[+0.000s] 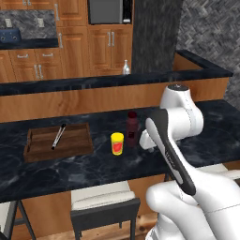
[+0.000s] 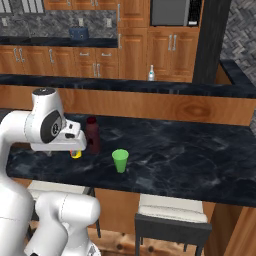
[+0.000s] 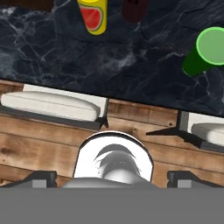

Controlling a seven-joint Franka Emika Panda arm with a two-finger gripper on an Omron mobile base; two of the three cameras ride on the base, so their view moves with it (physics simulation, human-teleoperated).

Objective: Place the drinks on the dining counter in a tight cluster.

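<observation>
A dark maroon bottle (image 1: 132, 127) (image 2: 92, 134) stands upright on the black marble dining counter (image 1: 197, 140) (image 2: 190, 150); its base shows at the top of the hand view (image 3: 134, 9). A small clear bottle (image 1: 125, 68) (image 2: 151, 73) stands far back on the raised black ledge behind the wood riser. My gripper (image 3: 112, 178) hangs open well short of the maroon bottle, over the floor in front of the counter, pointing down, with nothing between its fingers. The hand (image 2: 71, 141) sits well back from the bottle without touching it.
A yellow container with a red label (image 1: 117, 143) (image 3: 92, 16) stands left of the maroon bottle. A green cup (image 2: 120, 160) (image 3: 205, 51) stands to its right. A wooden tray (image 1: 42, 145) holding a utensil lies at the left. Stools (image 2: 172, 220) (image 3: 52, 107) sit under the counter.
</observation>
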